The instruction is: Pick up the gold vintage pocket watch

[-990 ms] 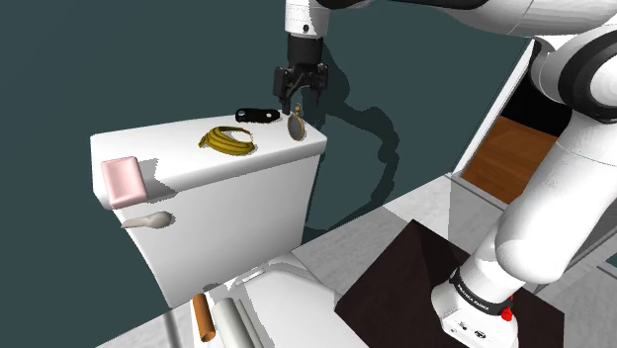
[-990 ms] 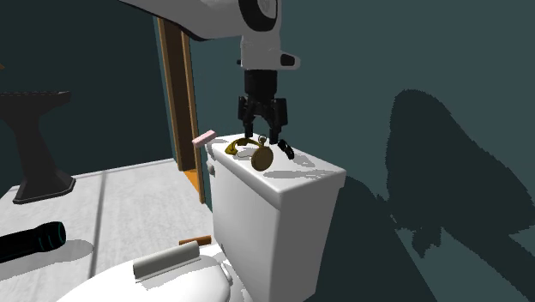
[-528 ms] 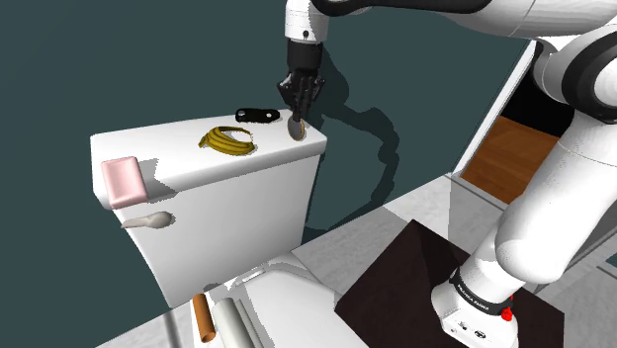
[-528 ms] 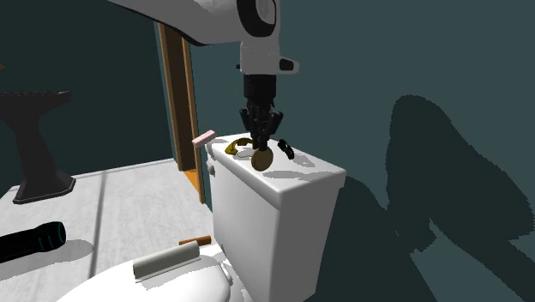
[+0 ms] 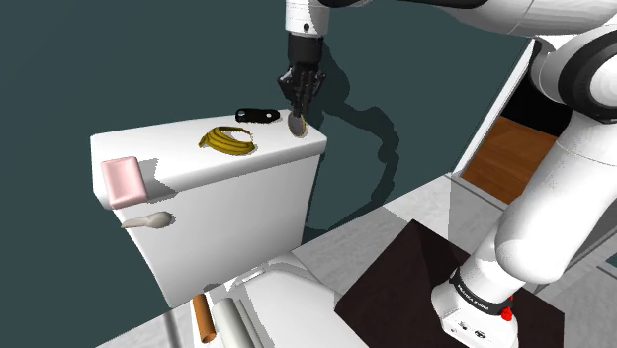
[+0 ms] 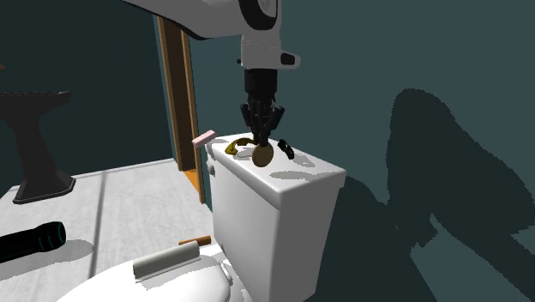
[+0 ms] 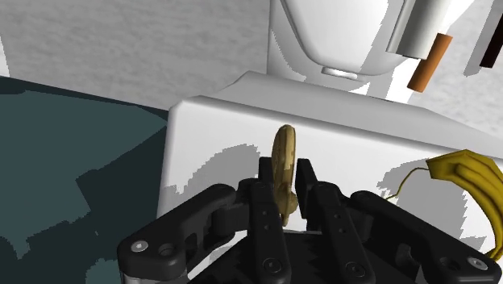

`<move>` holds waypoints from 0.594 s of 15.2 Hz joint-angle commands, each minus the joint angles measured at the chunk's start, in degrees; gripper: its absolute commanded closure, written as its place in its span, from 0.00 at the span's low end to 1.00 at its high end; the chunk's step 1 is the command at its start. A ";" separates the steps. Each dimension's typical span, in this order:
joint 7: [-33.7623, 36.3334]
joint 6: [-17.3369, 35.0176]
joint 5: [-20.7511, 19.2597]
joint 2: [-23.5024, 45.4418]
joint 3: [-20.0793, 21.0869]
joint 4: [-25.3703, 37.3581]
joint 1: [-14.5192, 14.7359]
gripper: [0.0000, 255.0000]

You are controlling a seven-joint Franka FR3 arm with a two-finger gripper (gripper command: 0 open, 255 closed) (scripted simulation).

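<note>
Right, the gripper points straight down over the white tank lid of the toilet, and the gold watch sits directly beneath it, at the lid's end toward the shoulder view's right and close to the near edge. So there is no sideways gap to close: the thing is in line with the hand, not off to one side. From the wrist camera the watch shows edge-on as a thin gold sliver, standing upright with its long axis running along the gripper's own line, and the two black fingers are drawn in close on either flat face, clasping its upper part between them. The round case hangs out below the fingertips. Whether its lower rim touches the lid or sits just clear of it I cannot tell; the second exterior view shows a shadow on the white surface close under it, nothing more certain. A yellow bunch lies on the lid toward the shoulder view's left of the watch, and a flat black object lies just behind, both apart from the fingers. By my reading the grasp is made and the lift is what counts now: straight up along that shared vertical line, since a thin disc pinched near its top could swing or slip if the hand tilts.
</note>
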 commanded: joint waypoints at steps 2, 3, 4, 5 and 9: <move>0.21 -2.53 -0.25 0.74 0.13 3.22 0.20 1.00; 0.26 -3.41 -0.35 1.02 0.16 4.35 0.27 1.00; 0.32 -4.29 -0.45 1.32 0.20 5.51 0.34 1.00; 0.38 -5.18 -0.57 1.64 0.24 6.71 0.42 1.00; 0.67 -8.89 -1.13 3.17 0.43 11.86 0.82 1.00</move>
